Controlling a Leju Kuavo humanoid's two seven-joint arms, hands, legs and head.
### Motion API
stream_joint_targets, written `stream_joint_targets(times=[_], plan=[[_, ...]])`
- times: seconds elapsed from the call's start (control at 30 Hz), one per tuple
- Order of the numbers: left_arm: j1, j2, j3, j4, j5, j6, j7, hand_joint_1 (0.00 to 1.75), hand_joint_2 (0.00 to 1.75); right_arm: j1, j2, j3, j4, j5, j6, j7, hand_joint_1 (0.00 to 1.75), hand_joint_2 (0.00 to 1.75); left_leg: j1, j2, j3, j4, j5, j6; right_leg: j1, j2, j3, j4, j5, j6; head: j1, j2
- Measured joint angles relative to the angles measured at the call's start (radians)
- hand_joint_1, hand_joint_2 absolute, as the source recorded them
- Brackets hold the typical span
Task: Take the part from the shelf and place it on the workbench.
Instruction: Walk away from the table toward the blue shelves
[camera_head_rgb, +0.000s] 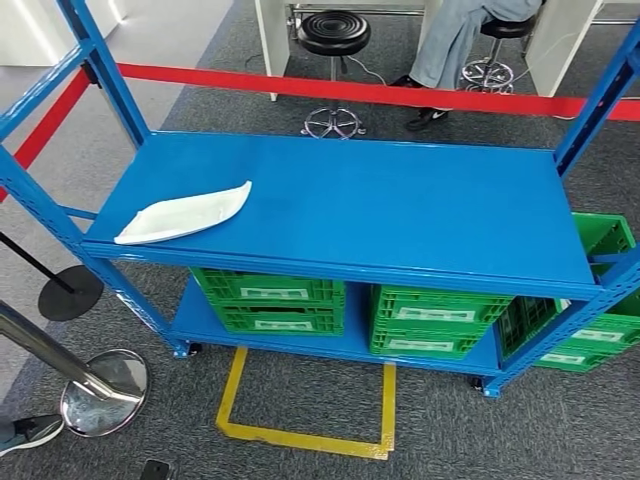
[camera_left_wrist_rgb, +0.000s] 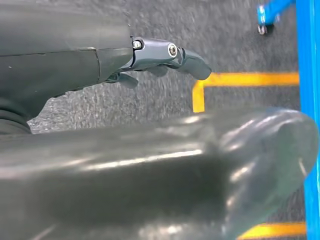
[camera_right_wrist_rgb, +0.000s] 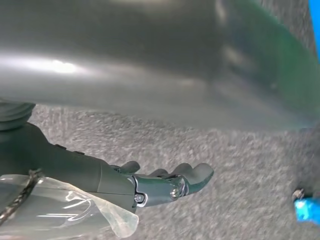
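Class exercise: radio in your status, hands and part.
Both hands empty: left hand, right hand. White part lies untouched on blue shelf. Nothing beside it.

Looks like a workshop or warehouse test area: blue steel shelf (camera_head_rgb: 340, 205) on casters, green plastic crates (camera_head_rgb: 275, 300) underneath, yellow floor tape (camera_head_rgb: 306, 435), red barrier belt (camera_head_rgb: 362, 92), probably workbenches with stools (camera_head_rgb: 333, 35) behind.
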Motion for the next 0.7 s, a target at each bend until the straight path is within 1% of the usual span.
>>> stream_joint_targets(times=[0.03, 0.07, 0.1, 0.13, 0.17, 0.23, 0.27, 0.3, 0.37, 0.4, 0.43, 0.47, 0.5, 0.53, 0.57, 0.6, 0.63, 0.67, 0.7], plan=[[-0.001, 0.000, 0.000, 0.001, -0.003, 0.000, -0.002, 0.00, 0.00, 0.001, 0.000, 0.000, 0.000, 0.000, 0.000, 0.000, 0.00, 0.00, -0.001, 0.030, -0.031, 0.063, -0.029, -0.004, 0.002, -0.015, 0.002, 0.000, -0.002, -0.005, -0.003, 0.000], [-0.002, 0.000, 0.000, 0.001, -0.005, 0.001, -0.004, 0.00, 0.00, 0.003, 0.000, 0.000, 0.000, 0.000, 0.000, -0.001, 0.00, 0.00, 0.001, 0.044, -0.067, 0.133, -0.057, -0.006, 0.004, -0.032, 0.003, -0.001, -0.005, -0.008, -0.005, 0.000], [-0.002, 0.000, 0.000, 0.002, -0.007, 0.001, -0.005, 0.00, 0.00, 0.005, 0.000, 0.000, 0.000, 0.000, 0.000, -0.001, 0.00, 0.00, 0.002, 0.050, -0.097, 0.190, -0.074, -0.008, 0.005, -0.049, 0.005, 0.000, -0.008, -0.011, -0.005, 0.000], [-0.002, 0.000, 0.001, 0.002, -0.007, 0.001, -0.005, 0.00, 0.00, 0.005, 0.000, 0.000, 0.000, 0.000, 0.000, -0.001, 0.00, 0.00, 0.003, 0.052, -0.113, 0.217, -0.072, -0.007, 0.007, -0.064, 0.007, 0.000, -0.011, -0.011, -0.005, 0.000], [-0.002, 0.000, 0.002, 0.003, -0.007, 0.001, -0.006, 0.00, 0.00, 0.004, 0.000, 0.000, 0.000, 0.000, 0.000, -0.001, 0.00, 0.00, 0.002, 0.054, -0.108, 0.204, -0.049, -0.005, 0.008, -0.078, 0.012, 0.000, -0.015, -0.011, -0.005, 0.000], [-0.001, 0.000, 0.003, 0.004, -0.008, 0.001, -0.006, 0.00, 0.00, 0.002, 0.000, 0.000, 0.000, 0.000, 0.000, -0.001, 0.00, 0.00, -0.001, 0.069, -0.060, 0.100, 0.024, 0.006, 0.012, -0.102, 0.025, -0.001, -0.024, -0.009, -0.005, 0.000], [-0.001, 0.000, 0.003, 0.004, -0.008, 0.001, -0.006, 0.00, 0.00, 0.002, 0.000, 0.000, 0.000, 0.000, 0.000, -0.001, 0.00, 0.00, -0.002, 0.078, -0.037, 0.054, 0.051, 0.012, 0.013, -0.109, 0.030, -0.001, -0.027, -0.008, -0.005, 0.000], [-0.001, 0.000, 0.003, 0.004, -0.008, 0.001, -0.006, 0.00, 0.00, 0.001, 0.000, 0.000, 0.000, 0.000, 0.000, -0.001, 0.00, 0.00, -0.004, 0.085, -0.023, 0.025, 0.065, 0.015, 0.013, -0.113, 0.033, -0.002, -0.029, -0.007, -0.005, 0.000], [-0.001, 0.000, 0.003, 0.004, -0.008, 0.001, -0.006, 0.00, 0.00, 0.001, 0.000, 0.000, 0.000, 0.000, 0.000, -0.001, 0.00, 0.00, -0.005, 0.091, -0.017, 0.013, 0.071, 0.017, 0.014, -0.115, 0.034, -0.002, -0.030, -0.007, -0.005, 0.000], [-0.001, 0.000, 0.003, 0.004, -0.008, 0.001, -0.006, 0.00, 0.00, 0.001, 0.000, 0.000, 0.000, 0.000, 0.000, -0.001, 0.00, 0.00, -0.007, 0.102, -0.011, 0.002, 0.073, 0.020, 0.014, -0.116, 0.032, -0.002, -0.031, -0.006, -0.004, 0.000], [-0.002, 0.000, 0.003, 0.004, -0.008, 0.001, -0.006, 0.00, 0.00, 0.001, 0.000, 0.000, 0.000, 0.000, 0.000, -0.001, 0.00, 0.00, -0.011, 0.120, -0.004, -0.011, 0.072, 0.025, 0.014, -0.119, 0.032, -0.002, -0.033, -0.006, -0.004, 0.000], [-0.002, 0.000, 0.003, 0.004, -0.008, 0.001, -0.007, 0.00, 0.00, 0.001, 0.000, 0.000, 0.000, 0.000, 0.000, -0.001, 0.00, 0.00, -0.017, 0.135, 0.006, -0.032, 0.062, 0.034, 0.015, -0.131, 0.040, -0.002, -0.035, 0.000, -0.005, 0.000], [-0.003, 0.000, 0.004, 0.004, -0.009, 0.001, -0.008, 0.00, 0.00, 0.000, 0.000, 0.000, 0.000, 0.000, 0.000, -0.002, 0.00, 0.00, -0.020, 0.138, 0.023, -0.055, 0.053, 0.046, 0.015, -0.134, 0.047, 0.005, -0.041, 0.011, -0.006, 0.000], [-0.004, 0.000, 0.005, 0.004, -0.009, 0.001, -0.009, 0.00, 0.00, -0.003, 0.000, 0.000, 0.000, 0.000, 0.000, -0.002, 0.00, 0.00, -0.020, 0.130, 0.038, -0.070, 0.042, 0.057, 0.014, -0.121, 0.051, 0.024, -0.053, 0.021, -0.006, 0.000], [-0.005, -0.001, 0.006, 0.004, -0.010, 0.001, -0.010, 0.00, 0.00, -0.005, 0.000, 0.000, 0.000, 0.000, 0.000, -0.003, 0.00, 0.00, -0.018, 0.113, 0.052, -0.085, 0.033, 0.067, 0.013, -0.101, 0.042, 0.059, -0.072, 0.032, -0.005, 0.000], [-0.005, -0.002, 0.007, 0.005, -0.011, 0.001, -0.010, 0.00, 0.00, -0.007, 0.000, 0.000, 0.000, -0.001, 0.000, -0.004, 0.00, 0.00, -0.014, 0.097, 0.064, -0.089, 0.032, 0.072, 0.011, -0.068, 0.013, 0.110, -0.097, 0.039, -0.002, 0.000], [-0.006, -0.002, 0.007, 0.005, -0.012, 0.001, -0.010, 0.00, 0.00, -0.005, 0.000, 0.000, 0.000, -0.001, 0.000, -0.004, 0.00, 0.00, -0.013, 0.087, 0.068, -0.089, 0.028, 0.074, 0.010, -0.043, -0.028, 0.169, -0.121, 0.042, 0.001, 0.000], [-0.006, -0.002, 0.007, 0.005, -0.012, 0.001, -0.010, 0.00, 0.00, -0.002, 0.000, 0.000, 0.000, -0.001, 0.000, -0.004, 0.00, 0.00, -0.012, 0.077, 0.072, -0.089, 0.024, 0.073, 0.009, -0.032, -0.070, 0.220, -0.138, 0.046, 0.002, 0.000], [-0.006, -0.002, 0.008, 0.005, -0.013, 0.000, -0.010, 0.00, 0.00, 0.001, 0.000, 0.000, 0.000, -0.001, 0.000, -0.004, 0.00, 0.00, -0.012, 0.067, 0.079, -0.088, 0.018, 0.072, 0.009, -0.028, -0.102, 0.247, -0.141, 0.049, 0.003, 0.000]])
